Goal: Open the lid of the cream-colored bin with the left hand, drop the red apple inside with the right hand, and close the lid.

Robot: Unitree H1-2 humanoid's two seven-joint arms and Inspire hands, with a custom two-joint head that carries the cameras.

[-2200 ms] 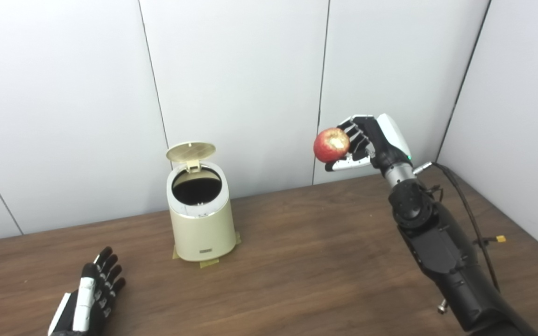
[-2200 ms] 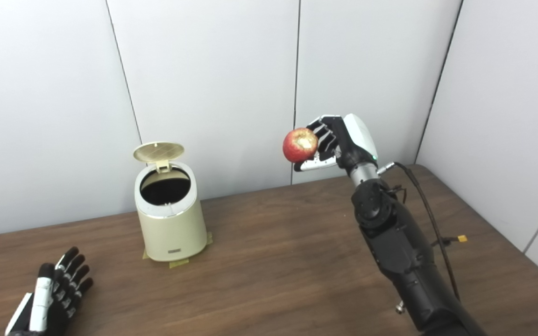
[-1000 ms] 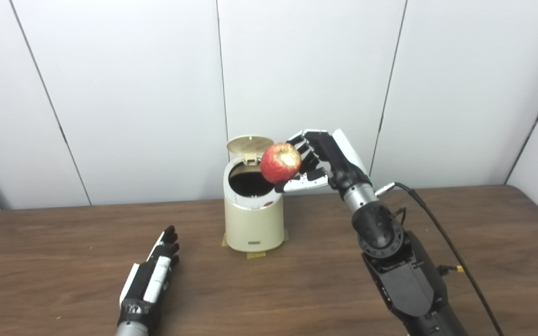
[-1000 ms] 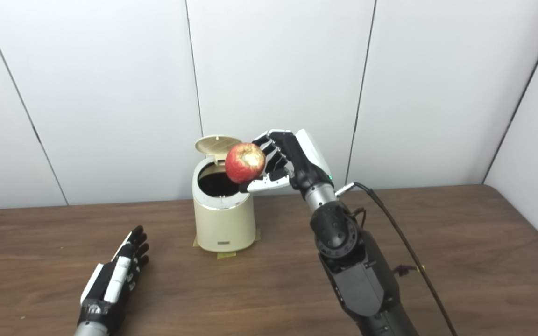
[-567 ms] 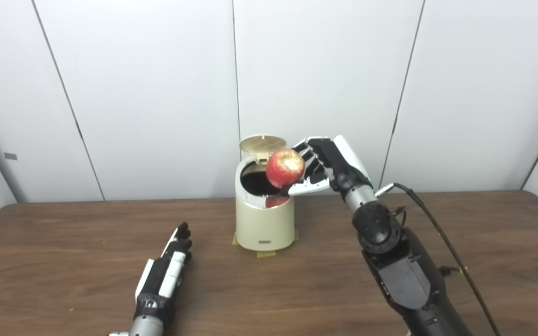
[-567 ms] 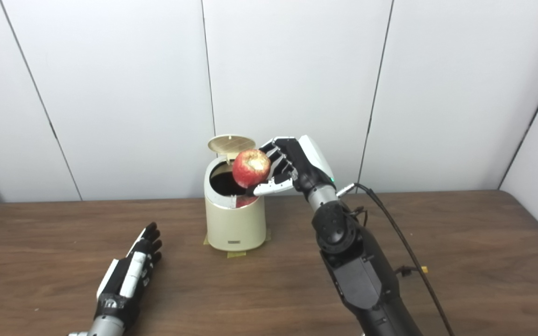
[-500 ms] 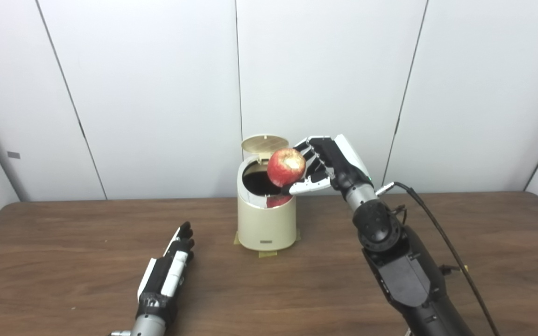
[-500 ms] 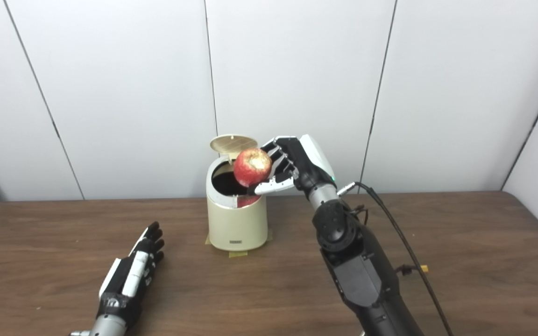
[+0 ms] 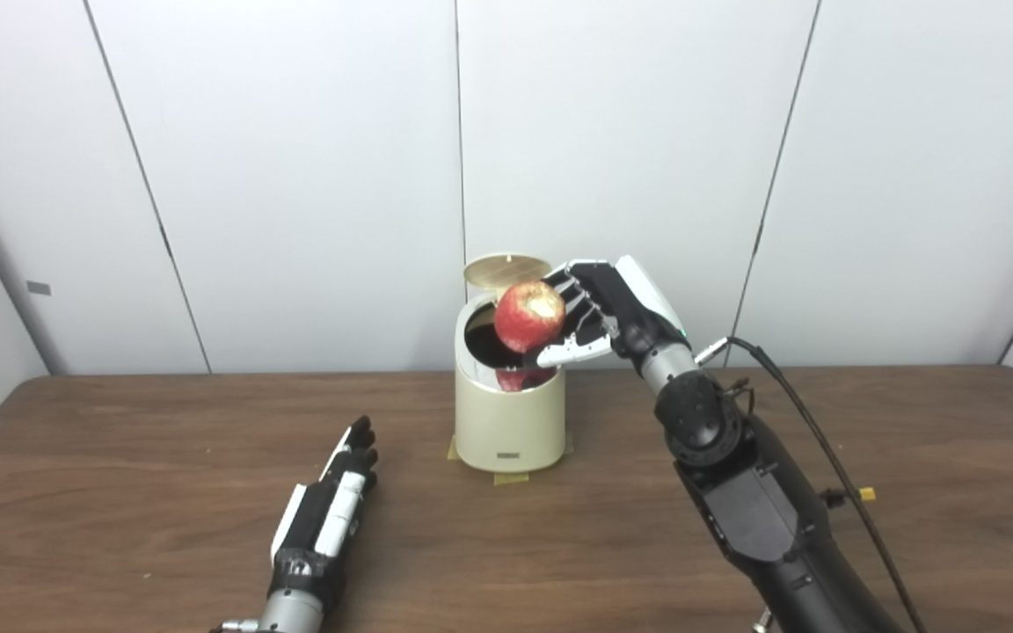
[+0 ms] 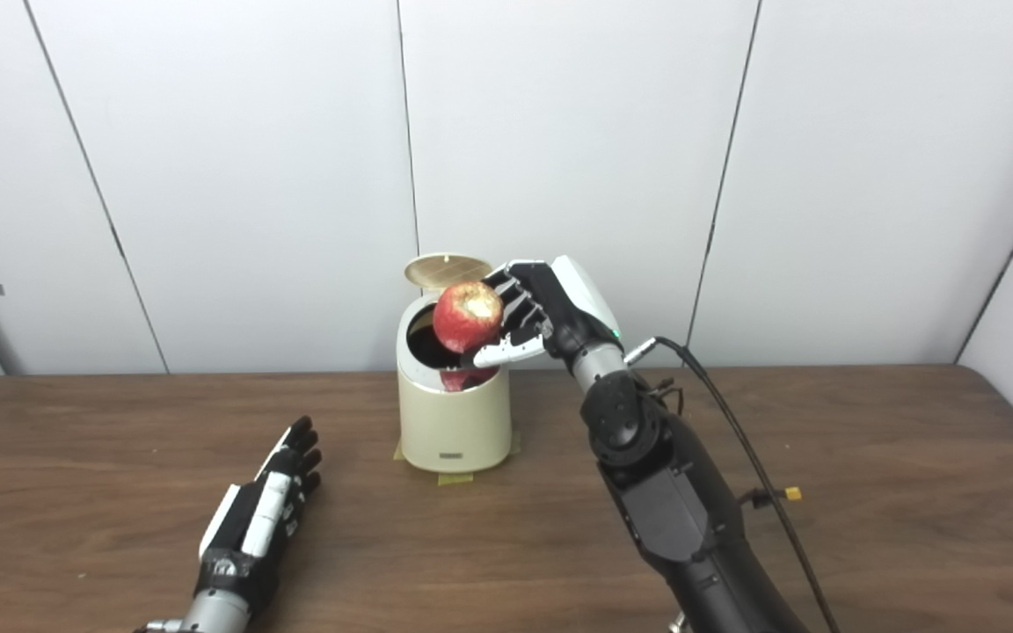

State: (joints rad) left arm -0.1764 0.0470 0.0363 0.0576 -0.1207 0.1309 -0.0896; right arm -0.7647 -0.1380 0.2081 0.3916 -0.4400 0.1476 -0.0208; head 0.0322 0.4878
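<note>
Red apple gripped in right hand above open cream-colored bin; left hand flat, empty.

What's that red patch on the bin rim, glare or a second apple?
Left eye view: it is the apple's reflection on the bin's shiny rim, under the right hand. Right eye view: same red reflection, picture sharp, lighting even.

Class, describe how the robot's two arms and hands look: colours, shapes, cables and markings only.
Both hands have black fingers and white back plates. The right hand has a white thumb, a small green light near its metal wrist, then a round black joint and a bulky black forearm with a black cable running alongside, running on past a small yellow tag. The left hand has a silver wrist.
</note>
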